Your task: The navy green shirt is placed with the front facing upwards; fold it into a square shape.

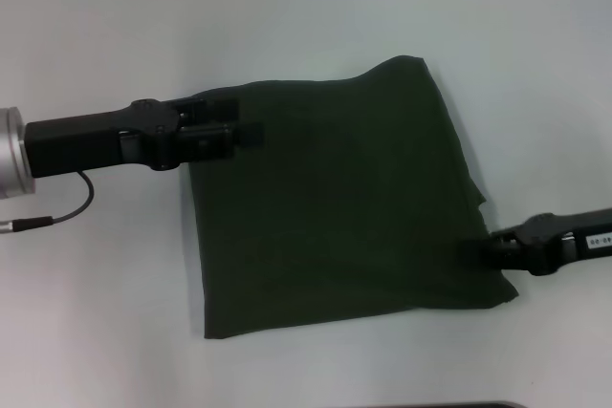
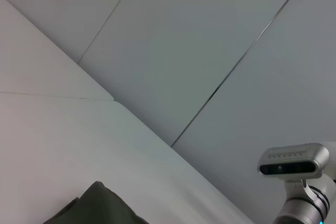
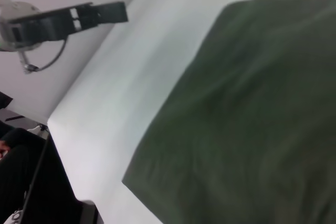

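The shirt (image 1: pixel 344 203) is lying on the white table (image 1: pixel 115 312), already folded into a rough square with only plain green cloth facing up. Your left pincer (image 1: pixel 251 131) is reaching in over the far left corner of the fold, and its tips are lying dark against dark cloth, but it is open and not gripping fabric. Your right pincer (image 1: pixel 490 247) is sitting at the shirt's right edge, close to the near right corner; there too the tips are merging with the cloth and I cannot tell their state.

You are risking the shape here. If your right pincer is holding a layer while its arm is drawing away, the cloth beside it is likely to drag, and the corner under that pincer is going to peel open. The edge just beyond your right pincer is already running uneven, with a small step in it, so a sideways pull there could be spreading the layers further. The far corner opposite your left pincer is standing up slightly, so a tug from the right pincer could be lifting it more. Releasing fully before lifting clear seems the safer course.
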{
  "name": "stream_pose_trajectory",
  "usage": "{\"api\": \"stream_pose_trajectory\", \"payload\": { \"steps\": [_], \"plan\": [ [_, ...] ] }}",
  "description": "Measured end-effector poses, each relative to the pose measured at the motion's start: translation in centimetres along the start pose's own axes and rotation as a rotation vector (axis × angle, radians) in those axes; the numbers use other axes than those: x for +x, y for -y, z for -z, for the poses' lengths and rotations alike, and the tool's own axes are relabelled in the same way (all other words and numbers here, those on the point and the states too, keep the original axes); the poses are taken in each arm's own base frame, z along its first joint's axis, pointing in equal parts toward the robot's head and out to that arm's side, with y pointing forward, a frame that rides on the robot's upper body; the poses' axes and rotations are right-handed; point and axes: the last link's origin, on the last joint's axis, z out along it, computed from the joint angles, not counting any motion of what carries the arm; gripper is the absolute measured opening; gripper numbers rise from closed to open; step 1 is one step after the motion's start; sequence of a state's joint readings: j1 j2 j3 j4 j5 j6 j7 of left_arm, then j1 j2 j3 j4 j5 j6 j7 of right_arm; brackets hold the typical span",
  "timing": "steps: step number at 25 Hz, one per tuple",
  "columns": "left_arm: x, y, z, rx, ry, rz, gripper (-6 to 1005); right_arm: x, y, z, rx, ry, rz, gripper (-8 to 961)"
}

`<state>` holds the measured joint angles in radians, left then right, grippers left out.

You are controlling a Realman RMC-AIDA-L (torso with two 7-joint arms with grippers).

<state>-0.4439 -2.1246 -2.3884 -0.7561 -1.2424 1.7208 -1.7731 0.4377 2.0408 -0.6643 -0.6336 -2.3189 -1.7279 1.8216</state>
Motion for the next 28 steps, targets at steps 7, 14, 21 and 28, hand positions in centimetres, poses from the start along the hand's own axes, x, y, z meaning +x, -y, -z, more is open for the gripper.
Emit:
{"api": "stream_pose_trajectory", "payload": {
  "steps": [7,14,21,28],
  "plan": [
    [0.1,0.2,-0.4,0.005,-0.003,0.006,811,1.1,1.0,1.0,0.067,0.013,-0.053,80],
    [0.0,0.3,-0.6,0.013,-0.008,0.009,812,1.1,1.6,1.2,0.107,0.021,-0.069,83],
    [0.1,0.4,-0.7,0.022,-0.010,0.008,812,1.1,2.0,1.3,0.135,0.029,-0.085,83],
    [0.2,0.5,-0.7,0.024,-0.011,0.006,811,1.1,2.2,1.3,0.148,0.038,-0.085,76]
  ]
}}
